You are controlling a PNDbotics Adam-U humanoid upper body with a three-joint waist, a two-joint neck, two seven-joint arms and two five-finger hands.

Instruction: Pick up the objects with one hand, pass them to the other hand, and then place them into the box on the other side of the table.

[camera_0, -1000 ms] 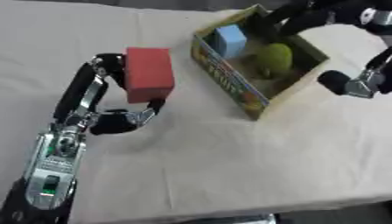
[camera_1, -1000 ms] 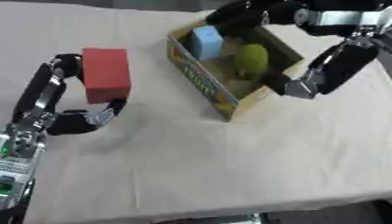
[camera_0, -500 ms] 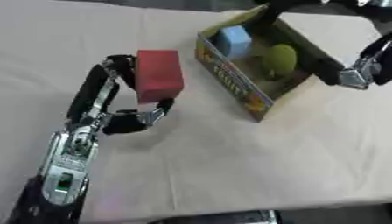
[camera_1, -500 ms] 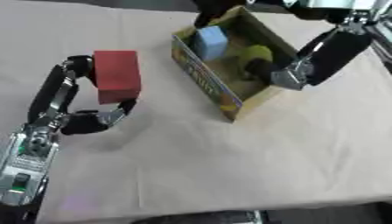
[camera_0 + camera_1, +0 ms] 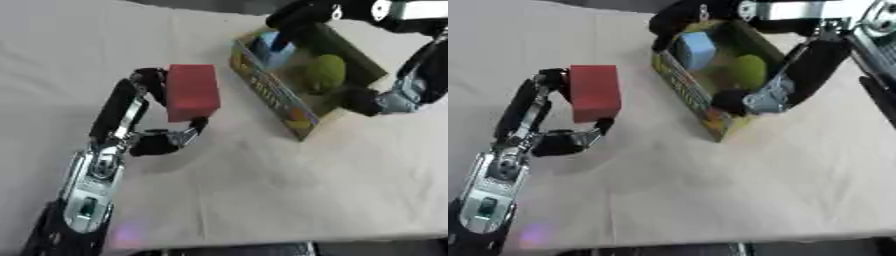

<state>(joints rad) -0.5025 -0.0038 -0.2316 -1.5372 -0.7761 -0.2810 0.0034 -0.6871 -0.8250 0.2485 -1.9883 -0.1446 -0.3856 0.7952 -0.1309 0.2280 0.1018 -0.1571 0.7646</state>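
My left hand point(image 5: 131, 117) comes in from the lower left and holds a red block point(image 5: 192, 92) above the cloth, fingers on its left face and thumb under its lower edge. To its right stands a cardboard box point(image 5: 271, 102) with a colourful printed side. A light blue block point(image 5: 269, 45) and a round green object point(image 5: 324, 72) lie inside it. My right hand point(image 5: 297, 17) hangs over the box's far corner, right by the blue block; its dark fingers blur together. The right thumb point(image 5: 811, 70) crosses the box's right side.
A pale cloth point(image 5: 289, 185) covers the whole table. The table's front edge point(image 5: 262, 240) runs along the bottom of the view. Open cloth lies in front of the box and to the right of my left arm.
My left hand has carried the red block a little to the right, towards the box. My right hand has shifted further over the box, towards the blue block.
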